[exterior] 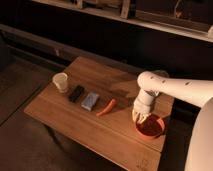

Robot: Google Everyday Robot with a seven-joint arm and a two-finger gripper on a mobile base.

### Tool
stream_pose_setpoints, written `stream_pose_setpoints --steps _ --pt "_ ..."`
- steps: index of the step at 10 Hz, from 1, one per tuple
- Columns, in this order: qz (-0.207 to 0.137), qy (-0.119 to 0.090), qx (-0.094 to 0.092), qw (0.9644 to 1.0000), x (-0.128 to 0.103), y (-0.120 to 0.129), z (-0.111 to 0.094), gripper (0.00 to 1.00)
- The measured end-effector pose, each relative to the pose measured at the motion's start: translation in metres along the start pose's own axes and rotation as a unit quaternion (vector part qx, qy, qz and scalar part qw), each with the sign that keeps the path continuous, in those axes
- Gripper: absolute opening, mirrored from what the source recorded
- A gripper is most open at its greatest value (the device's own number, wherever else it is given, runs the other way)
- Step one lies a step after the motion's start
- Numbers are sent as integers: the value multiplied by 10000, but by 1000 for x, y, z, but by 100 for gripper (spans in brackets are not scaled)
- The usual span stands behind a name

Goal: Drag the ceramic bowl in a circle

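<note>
The glossy, round ceramic bowl (150, 126) sits near the right edge of the wooden table (75, 130). The gripper (141, 119) reaches down at its left rim; whether it grips, I cannot tell. Farther left lie a slim orange carrot (106, 107) and a white cup (60, 82).

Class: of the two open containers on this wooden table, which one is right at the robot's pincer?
The round, shallow red-orange ceramic bowl near the table's right edge; the pincer reaches down onto its rim. The small white cup stands far off at the left end.

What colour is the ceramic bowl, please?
Red-orange, in the camera view: ceramic bowl, with the gripper at its rim.
</note>
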Motion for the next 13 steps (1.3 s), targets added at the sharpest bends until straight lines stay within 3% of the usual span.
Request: stream_pose_setpoints --steps 4,8,13 --pt "-99 -77 395 9991 -25 7 -4 0" --pt "-437 -332 547 9970 -37 46 -25 0" --pt "-847 -455 618 9934 -30 93 -30 0"
